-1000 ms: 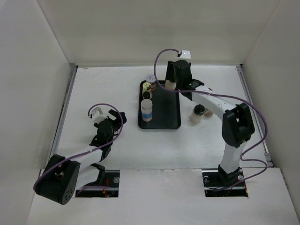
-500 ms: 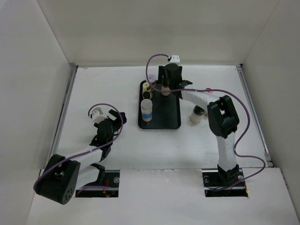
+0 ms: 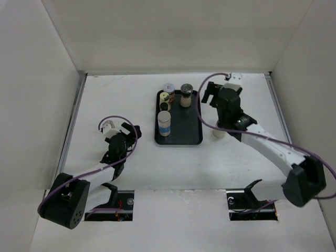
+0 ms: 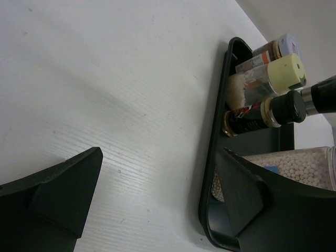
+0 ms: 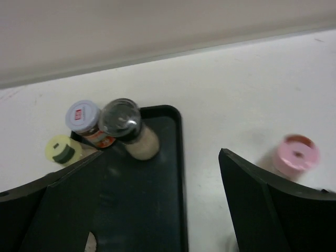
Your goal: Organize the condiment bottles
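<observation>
Once let go by the right gripper [image 5: 160, 153], standing upright and unsupported at the middle of the far edge of the shallow black rectangular tray [image 3: 184, 126]: small clear jar with dark grey cap and beige contents [image 3: 186, 96]. Held over that spot half a second ago; now free, with nothing touching it.

Just left of it, filling the tray's far left corner and running down the left side:
- clear bottle with whitish-lilac cap and red label [image 3: 168, 87]
- clear bottle with pale yellow cap [image 3: 165, 97]
- dark bottle with black cap [image 3: 165, 106]
- tallest clear bottle with blue label and beige beads [image 3: 165, 124], nearest the tray's near edge

Five on the tray in all.

Off the tray, to its right:
- small jar with pink cap [image 5: 297, 154], on the white table [image 3: 105, 94]
- clear bottle with beige contents [image 3: 217, 131], partly hidden under the right arm

Right gripper: drawn back to the right of the tray, fingers wide apart, empty.

Left gripper [image 4: 160, 150]: well to the left of the tray, fingers spread, empty, unmoved over the last second.

Judgement: one placement complete. At least two bottles right of the tray remain to collect, probably by the right arm.
</observation>
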